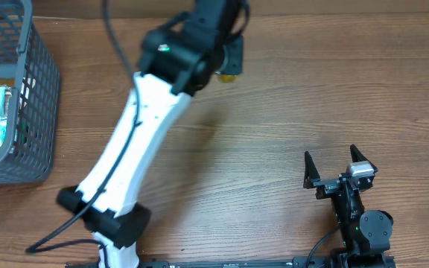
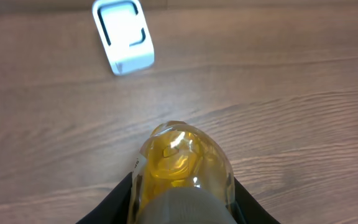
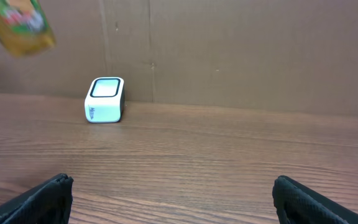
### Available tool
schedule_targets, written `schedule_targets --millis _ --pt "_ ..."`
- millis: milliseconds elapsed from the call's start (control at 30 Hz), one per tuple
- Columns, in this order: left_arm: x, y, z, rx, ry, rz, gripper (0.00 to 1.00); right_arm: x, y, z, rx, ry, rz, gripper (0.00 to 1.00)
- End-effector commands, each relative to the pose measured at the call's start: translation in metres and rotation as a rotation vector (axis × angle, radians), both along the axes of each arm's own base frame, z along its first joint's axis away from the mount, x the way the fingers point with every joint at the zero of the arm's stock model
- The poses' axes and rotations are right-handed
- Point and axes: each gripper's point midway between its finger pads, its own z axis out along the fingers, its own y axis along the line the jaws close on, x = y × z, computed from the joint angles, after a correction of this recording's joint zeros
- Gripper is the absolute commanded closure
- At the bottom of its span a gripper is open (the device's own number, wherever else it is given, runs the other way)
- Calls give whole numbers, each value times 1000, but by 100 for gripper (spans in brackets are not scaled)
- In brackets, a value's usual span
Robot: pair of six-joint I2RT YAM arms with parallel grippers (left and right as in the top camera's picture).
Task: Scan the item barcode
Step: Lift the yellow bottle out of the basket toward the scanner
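Read nothing clearly: just blurred red and green print on the yellow bottle, a smudged mark on the scanner.

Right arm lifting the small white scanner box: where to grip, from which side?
Grip the small white scanner box across its two flat side walls, low on the body, coming from above and the table side. The brown cardboard wall stands close behind it, and the dark-framed window on its tilted top should probably stay uncovered.
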Motion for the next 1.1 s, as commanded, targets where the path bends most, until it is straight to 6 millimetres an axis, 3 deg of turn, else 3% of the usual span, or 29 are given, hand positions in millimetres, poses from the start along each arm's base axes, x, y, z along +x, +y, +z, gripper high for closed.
schedule_targets --millis 0,167,467,767,933,1067 --pt "5 -10 -19 -11 31 108 93 1 0 -4 -1 7 1 0" --pt "5 -31 -48 17 75 114 89 1 0 -4 -1 7 1 0" --pt "9 -46 -86 43 133 167 90 1 0 -4 -1 7 1 0" --pt "11 -56 -114 53 172 214 90 1 0 -4 -1 7 1 0" --pt "9 -60 -120 48 192 202 88 1 0 -4 -1 7 1 0" --pt "8 -62 -121 38 204 193 95 1 0 -4 -1 7 1 0"
